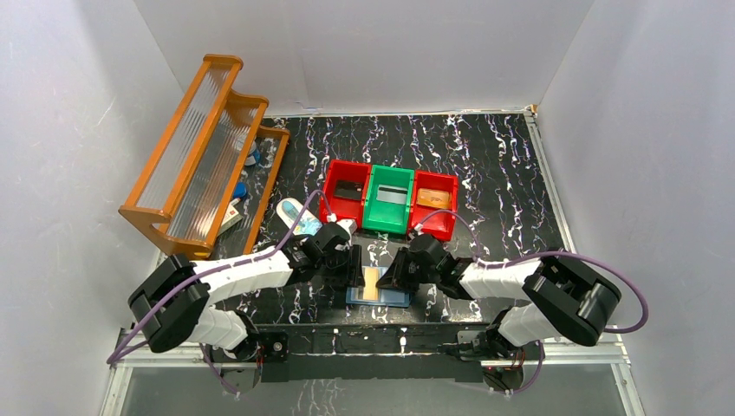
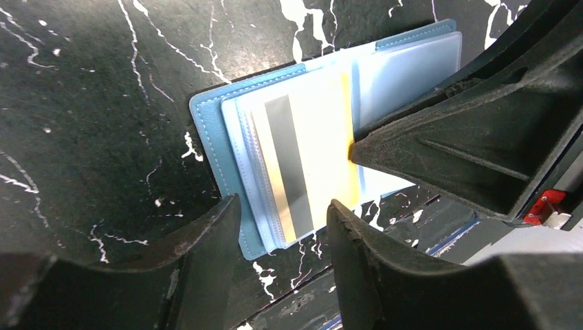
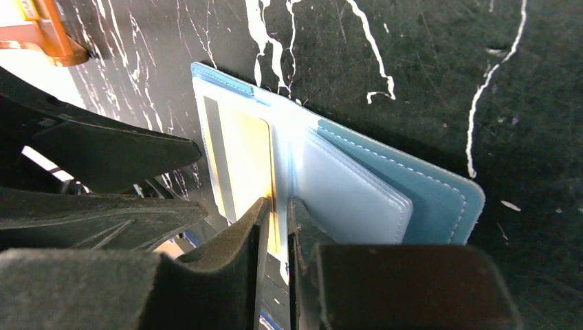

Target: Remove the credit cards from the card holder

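**Hands flank the open card holder, one card not yet pinched**

Left hand sits on the left, its two fingers spread about halfway and straddling the near edge of the card holder. It has hold of nothing. Between the two arms, at the near middle of the counter, the holder lies open and flat, blue cover down and pale clear pockets up. One credit card shows in the pocket on the left arm's side. It is tan-yellow with a dark magnetic stripe, and its inner edge lies by the spine. Further right, the right hand has its jaws almost together on that inner edge, not yet pinching the card.

We judge that the risk lies in the coming pinch. No card is gripped between the fingers yet, so a pull could slip off it. If pocket film is caught too, the whole holder could drag or lift, since the left hand does not appear to pin it. An angled pull could bend the card or jam it against the pocket seam.
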`<state>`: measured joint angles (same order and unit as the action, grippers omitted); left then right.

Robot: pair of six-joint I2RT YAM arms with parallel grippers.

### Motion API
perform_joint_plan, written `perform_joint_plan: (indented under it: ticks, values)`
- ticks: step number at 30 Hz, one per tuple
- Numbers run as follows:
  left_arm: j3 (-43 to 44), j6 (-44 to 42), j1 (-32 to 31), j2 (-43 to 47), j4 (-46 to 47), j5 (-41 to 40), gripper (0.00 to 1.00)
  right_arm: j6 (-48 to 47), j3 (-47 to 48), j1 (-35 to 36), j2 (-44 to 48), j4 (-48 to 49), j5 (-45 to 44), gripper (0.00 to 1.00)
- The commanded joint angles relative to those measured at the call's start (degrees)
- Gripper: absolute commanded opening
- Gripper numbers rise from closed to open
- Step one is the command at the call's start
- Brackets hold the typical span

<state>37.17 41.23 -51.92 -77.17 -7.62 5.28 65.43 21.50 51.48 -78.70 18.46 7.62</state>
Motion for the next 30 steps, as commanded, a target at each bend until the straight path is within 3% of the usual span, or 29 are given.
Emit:
perform_joint_plan:
  ticks: [1, 9, 16, 20, 24, 30]
  values:
    - [-1.37, 1.62, -0.13, -0.58, 3.95, 2.79, 0.44, 2.05, -3.38, -0.64, 1.06, 4.4, 0.44, 0.25]
    - [-3.14, 1.39, -0.11, -3.47, 7.32, 5.71, 0.24, 4.79, -6.31, -1.26, -1.4, 12.23, 2.74, 0.28]
    - [-4.26, 1.64, -0.14, -4.7, 7.46, 6.61, 0.17, 3.92, -7.05, -1.45, -2.9, 19.45, 5.67, 0.18]
    - [-4.25, 1.55, -0.14, -5.54, 7.62, 7.11, 0.14, -1.2, -1.19, -1.32, -4.53, 10.53, 7.32, 0.25]
    - [-4.68, 1.65, -0.11, -6.09, 7.53, 6.93, 0.12, -2.68, 1.23, -1.33, -5.24, 7.21, 5.66, 0.25]
    - [-5.91, 2.25, -0.11, -6.2, 7.01, 5.45, 0.11, -5.19, 2.03, -1.28, -3.71, 1.76, 3.01, 0.08]
